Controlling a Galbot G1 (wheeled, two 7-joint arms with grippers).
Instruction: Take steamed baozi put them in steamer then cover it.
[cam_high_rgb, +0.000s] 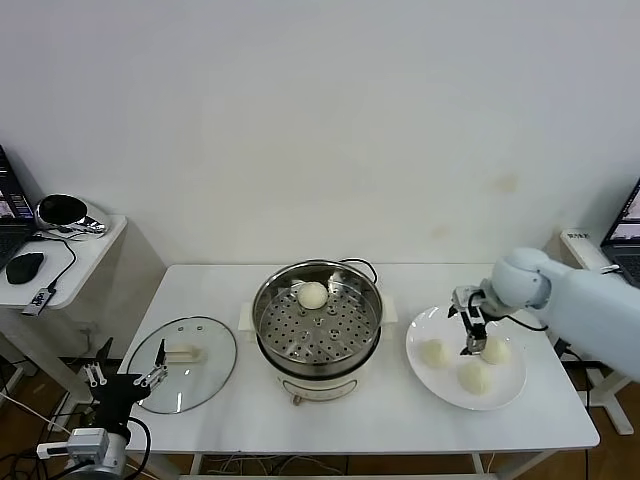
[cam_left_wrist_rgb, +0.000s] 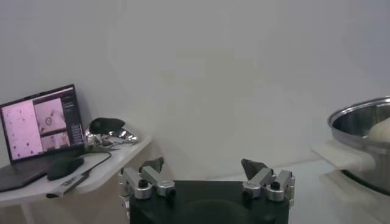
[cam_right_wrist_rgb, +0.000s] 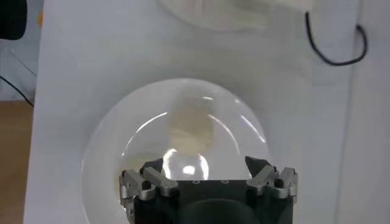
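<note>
Head view: right claw (cam_high_rgb: 476, 334), fingers apart, hovers between two baozi (cam_high_rgb: 433, 352) on the plate (cam_high_rgb: 420, 328)

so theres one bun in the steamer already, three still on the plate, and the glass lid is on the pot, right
Not quite: the glass lid is off the steamer, lying flat on the table to its left, as the head view shows. The rest holds: one bun sits in the steamer and three buns remain on the plate.

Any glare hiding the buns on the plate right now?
Right wrist view: a bright reflection sits on the plate just ahead of the right gripper, next to one bun, not over it. Head view: plate evenly lit, three buns plain.
</note>
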